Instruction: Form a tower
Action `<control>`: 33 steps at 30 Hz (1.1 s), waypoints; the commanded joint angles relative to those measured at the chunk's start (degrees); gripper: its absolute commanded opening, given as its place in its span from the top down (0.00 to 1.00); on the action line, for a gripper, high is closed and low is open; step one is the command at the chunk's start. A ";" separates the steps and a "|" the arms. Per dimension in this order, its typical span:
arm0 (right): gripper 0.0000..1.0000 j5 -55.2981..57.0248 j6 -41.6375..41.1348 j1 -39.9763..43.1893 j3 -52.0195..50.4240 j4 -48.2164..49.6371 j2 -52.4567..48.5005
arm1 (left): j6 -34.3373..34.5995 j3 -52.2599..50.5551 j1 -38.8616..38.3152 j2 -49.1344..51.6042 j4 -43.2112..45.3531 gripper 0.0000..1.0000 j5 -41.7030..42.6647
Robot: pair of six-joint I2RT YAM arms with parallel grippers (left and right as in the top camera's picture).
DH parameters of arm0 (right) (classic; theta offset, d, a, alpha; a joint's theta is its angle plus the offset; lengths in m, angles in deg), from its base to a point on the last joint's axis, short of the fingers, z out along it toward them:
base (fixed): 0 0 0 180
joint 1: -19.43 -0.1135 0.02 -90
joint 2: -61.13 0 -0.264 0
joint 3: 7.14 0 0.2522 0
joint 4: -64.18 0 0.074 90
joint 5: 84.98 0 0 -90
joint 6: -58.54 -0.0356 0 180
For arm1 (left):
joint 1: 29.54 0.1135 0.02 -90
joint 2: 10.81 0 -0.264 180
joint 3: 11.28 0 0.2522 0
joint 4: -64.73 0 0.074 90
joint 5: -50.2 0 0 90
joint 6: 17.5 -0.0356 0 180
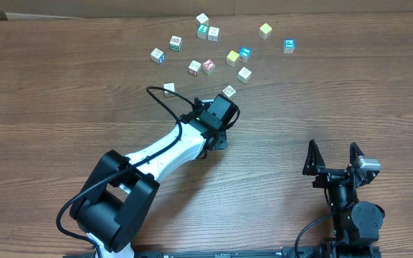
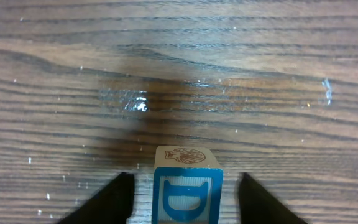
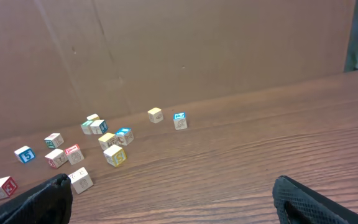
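Cube between the fingers of the left gripper (image 2: 185, 178), right in the middle of the gap. Blue letter D facing the wrist camera, pale top with a brown shell drawing. Lower part cut off by the picture's edge, so number of cubes here impossible to tell. From overhead, the cube hidden under the gripper.

Table (image 1: 63, 93) of dark brown wood grain under everything, with a glossy patch just ahead of the left gripper. Brown board (image 3: 166, 50) standing at the table's far edge, well beyond the right gripper.

Left arm (image 1: 156, 154), white with black joints, stretched out toward the table's middle. Left gripper open: bare wood visible between each finger (image 2: 114, 199) and the cube's sides, nothing gripped.

Right gripper (image 1: 332, 149) well to the right of the left one and nearer the robot's base. Fingers spread wide, only bare table between them, nothing held.

Loose cubes (image 1: 208, 66) scattered beyond the left gripper and far ahead of the right gripper. Among them two yellow ones (image 1: 265, 30), a blue-faced one (image 1: 289, 45) farthest right, and a single pale one (image 1: 168, 88) to the left of the left gripper.
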 commanded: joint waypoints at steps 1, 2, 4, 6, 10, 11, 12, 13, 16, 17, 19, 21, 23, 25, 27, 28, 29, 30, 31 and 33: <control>0.00 -0.31 0.26 -0.22 -0.59 0.39 0.52 | 0.68 1.14 0.33 0.66 0.20 0.39 -1.20; 0.00 -0.31 0.26 -0.22 -0.59 0.39 0.52 | 0.48 1.16 0.33 0.66 0.24 0.38 -1.25; 0.00 -0.31 0.26 -0.22 -0.59 0.39 0.52 | -3.17 1.81 0.68 0.61 0.57 0.38 -1.27; 0.00 -0.31 0.26 -0.22 -0.59 0.39 0.52 | -7.54 5.01 1.88 0.61 -1.77 0.36 -1.33; 0.00 -0.31 0.26 -0.22 -0.59 0.39 0.52 | -13.07 19.87 6.49 0.61 -13.55 0.36 -1.14; 0.00 -0.31 0.26 -0.22 -0.59 0.39 0.52 | -14.91 24.46 7.74 0.63 -16.52 0.36 -1.16; 0.00 -0.31 0.26 -0.22 -0.59 0.39 0.52 | -16.74 29.00 8.94 0.63 -19.26 0.37 -1.18; 0.00 -0.31 0.26 -0.22 -0.59 0.39 0.52 | -18.32 33.11 10.01 0.63 -21.46 0.40 -1.20; 0.00 -0.31 0.26 -0.22 -0.59 0.39 0.52 | -22.51 43.80 13.40 0.63 -25.31 0.45 -1.20; 0.00 -0.31 0.26 -0.22 -0.59 0.39 0.52 | -24.48 46.40 14.53 0.63 -25.24 0.47 -1.22; 0.00 -0.31 0.26 -0.22 -0.59 0.39 0.52 | -27.30 49.90 16.68 0.63 -23.76 0.63 -1.60; 0.00 -0.31 0.26 -0.22 -0.59 0.39 0.52 | -28.94 50.64 18.86 0.63 -20.26 0.72 -1.66; 0.00 -0.31 0.26 -0.22 -0.59 0.39 0.52 | -29.16 50.25 20.76 0.96 -17.44 0.96 -1.64; 0.00 -0.31 0.26 -0.22 -0.59 0.39 0.52 | -29.16 49.40 22.60 1.77 -14.91 0.96 -1.62; 0.00 -0.31 0.26 -0.22 -0.59 0.39 0.52 | -29.14 49.29 24.02 3.39 -13.90 0.96 -1.62; 0.00 -0.31 0.26 -0.22 -0.59 0.39 0.52 | -29.16 49.29 24.63 4.48 -13.66 0.96 -1.62; 0.00 -0.31 0.26 -0.22 -0.59 0.39 0.52 | -29.20 49.29 25.14 5.49 -13.51 0.91 -1.64; 0.00 -0.31 0.26 -0.22 -0.59 0.39 0.52 | -29.38 49.29 25.68 6.82 -13.40 0.80 -1.62; 0.00 -0.31 0.26 -0.22 -0.59 0.39 0.52 | -29.42 49.29 26.43 8.79 -13.25 0.57 -1.62; 0.00 -0.31 0.26 -0.22 -0.59 0.39 0.52 | -30.05 49.29 27.30 11.78 -12.90 0.36 -1.62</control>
